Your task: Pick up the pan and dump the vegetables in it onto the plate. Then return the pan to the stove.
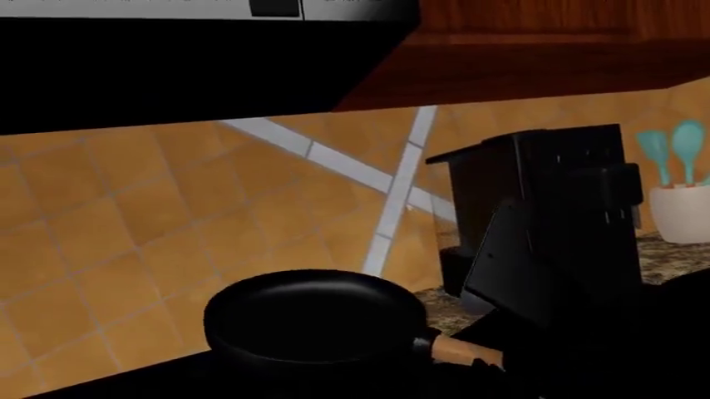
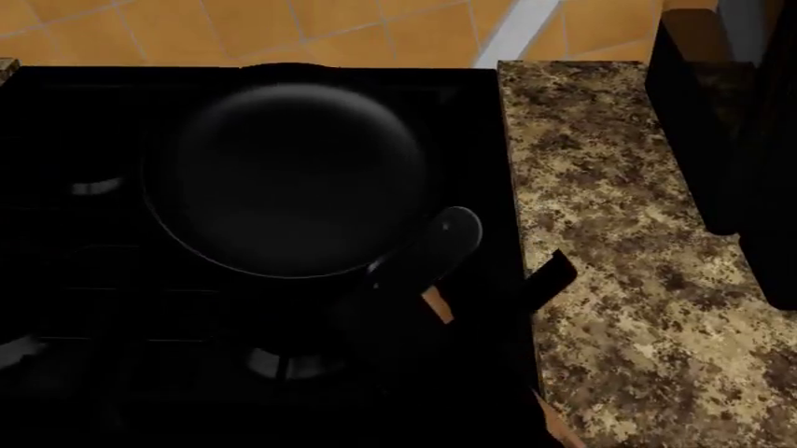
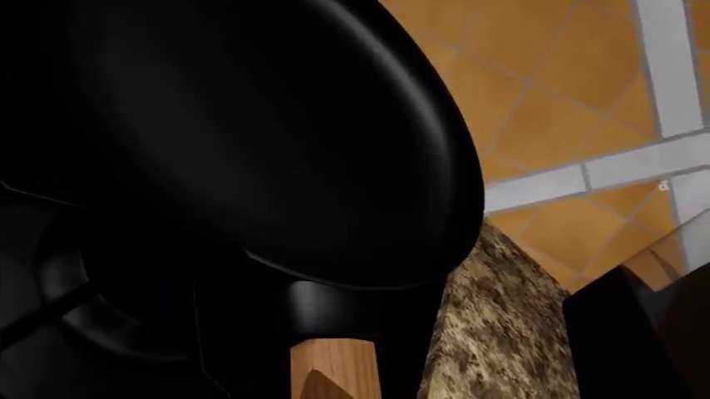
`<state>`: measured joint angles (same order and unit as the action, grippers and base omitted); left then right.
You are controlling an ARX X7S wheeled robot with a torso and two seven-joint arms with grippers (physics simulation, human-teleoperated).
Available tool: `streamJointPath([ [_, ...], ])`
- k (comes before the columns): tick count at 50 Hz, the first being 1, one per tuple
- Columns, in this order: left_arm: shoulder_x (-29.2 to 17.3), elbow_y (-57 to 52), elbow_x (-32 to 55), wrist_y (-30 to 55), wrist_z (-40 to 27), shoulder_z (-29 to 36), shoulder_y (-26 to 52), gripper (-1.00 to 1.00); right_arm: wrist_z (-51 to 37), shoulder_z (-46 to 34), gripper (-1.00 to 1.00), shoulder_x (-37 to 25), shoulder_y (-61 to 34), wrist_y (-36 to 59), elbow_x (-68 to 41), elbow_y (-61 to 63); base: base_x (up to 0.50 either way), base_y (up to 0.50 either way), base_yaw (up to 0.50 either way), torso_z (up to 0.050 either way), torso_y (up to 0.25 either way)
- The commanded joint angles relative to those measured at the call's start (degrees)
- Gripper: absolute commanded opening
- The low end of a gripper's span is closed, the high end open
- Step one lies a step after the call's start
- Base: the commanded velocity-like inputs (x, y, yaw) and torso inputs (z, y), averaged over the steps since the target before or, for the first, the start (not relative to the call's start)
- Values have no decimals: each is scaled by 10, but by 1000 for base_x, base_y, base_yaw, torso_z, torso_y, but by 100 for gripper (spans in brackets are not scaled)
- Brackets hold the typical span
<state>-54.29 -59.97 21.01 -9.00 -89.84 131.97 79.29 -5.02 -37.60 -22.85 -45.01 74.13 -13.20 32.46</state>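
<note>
The pan [image 2: 293, 177] was above the stove [image 2: 75, 280], bowl empty in the head view, no corn visible in it. That put the step near the very end: pan not yet back on the burner, dump judged already done, though the plate was out of every frame so that couldn't be confirmed.

Tan wooden handle [image 3: 332, 366] pointed toward the robot and the granite worktop [image 2: 622, 280]; only slivers of it showed in the head view under dark end effector parts. A dark end effector [image 2: 430, 280] lay over the handle just off the pan rim. Which arm it belonged to was hard to call; the right wrist view looked straight up the handle at close range, so probably the right. Whether it was clamped on the handle or parted — cannot tell, black on black. The left end effector wasn't identifiable in any view; the left wrist camera saw the pan [image 1: 316, 320] from farther off, so that arm was likely clear of it.

Next move, as a guess: lower the pan by its handle onto the stove.

Hard to read: stove grates mostly lost in darkness, black appliance [image 1: 554, 216] on the worktop unclear, handle end cut off.
</note>
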Motion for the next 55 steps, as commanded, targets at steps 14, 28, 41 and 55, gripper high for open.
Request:
streamJointPath([
  [14,-6,0,-7,1,0,-4,-8,100,-26,16,-100,-7,46,-19,60,-17,0,0,0,1,2],
  [28,-13,0,-21,-2,0,-2,-18,100,-20,-3,-100,6,48,-91,61,-95,0,0,0,1,2],
  [41,-14,0,-22,2,0,-8,-25,100,-18,-12,-100,17,49,-122,61,-140,0,0,0,1,2],
  [55,-15,0,-21,2,0,-12,-31,100,-4,-28,-100,39,41,-208,61,-246,1,0,0,0,1],
])
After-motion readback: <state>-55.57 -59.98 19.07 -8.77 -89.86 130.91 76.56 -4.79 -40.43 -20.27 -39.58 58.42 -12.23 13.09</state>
